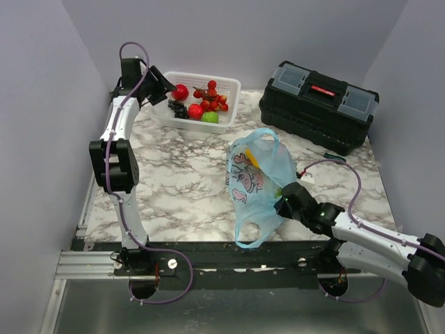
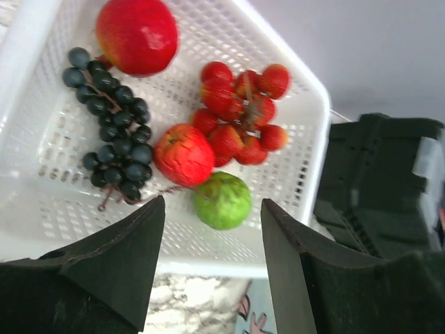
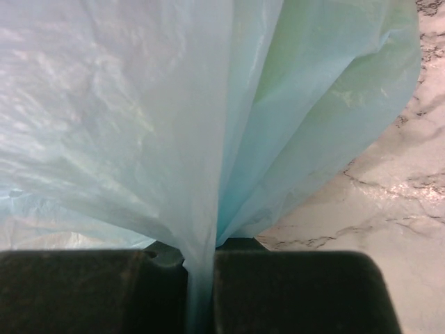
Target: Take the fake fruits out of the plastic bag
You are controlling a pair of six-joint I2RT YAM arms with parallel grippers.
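The light-blue plastic bag [image 1: 245, 179] with a pink cartoon print stands crumpled at mid-table. A yellow piece [image 1: 254, 161] shows through its top. My right gripper [image 1: 286, 197] is shut on the bag's thin film [image 3: 139, 104], which runs down between the closed fingers [image 3: 201, 261]. Fake fruits lie in the white basket [image 1: 233, 97]: two red apples [image 2: 137, 33] [image 2: 183, 154], a dark grape bunch [image 2: 111, 122] and red berries [image 2: 240, 111]. My left gripper [image 2: 212, 203] hangs open over the basket's near rim [image 2: 208, 264], with nothing between its fingers.
A light-green round fruit [image 2: 222, 200] also lies in the basket. A black toolbox [image 1: 318, 104] sits at the back right, with a screwdriver [image 1: 325, 154] in front of it. Grey walls close in the marble table [image 1: 181, 188] on three sides.
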